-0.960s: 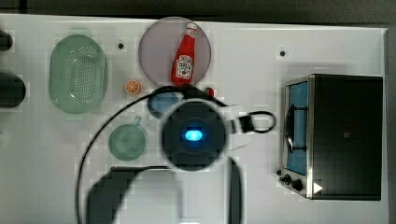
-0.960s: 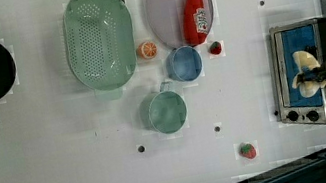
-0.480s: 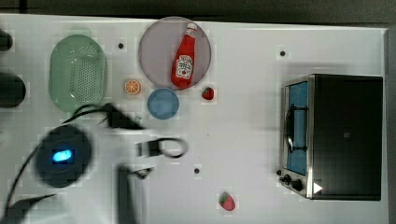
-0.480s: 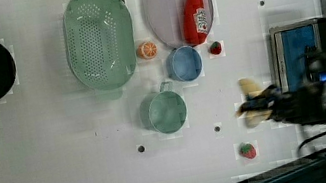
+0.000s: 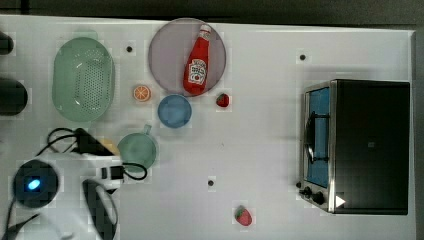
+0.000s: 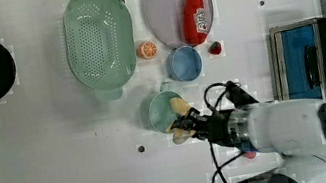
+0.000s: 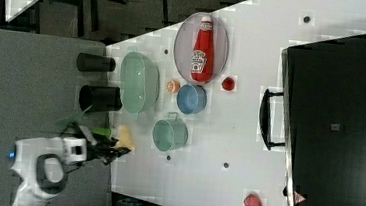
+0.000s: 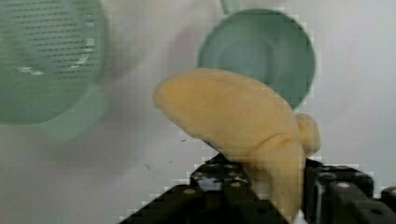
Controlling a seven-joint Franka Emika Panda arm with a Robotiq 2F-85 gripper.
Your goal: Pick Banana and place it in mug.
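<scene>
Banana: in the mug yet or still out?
Out. The banana is clamped in the gripper, held above the table beside the mug, whose inside looks empty in the wrist view.

No wording legible anywhere; only an unreadable white label on the red plastic ketchup bottle (image 5: 196,66) lying on the round grey plate (image 5: 165,45).

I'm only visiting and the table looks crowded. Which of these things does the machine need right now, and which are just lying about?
In use:
- banana, held in the jaws
- mug

Lying about:
- colander
- blue cup
- ketchup bottle on its plate
- orange slice
- toaster oven
</scene>
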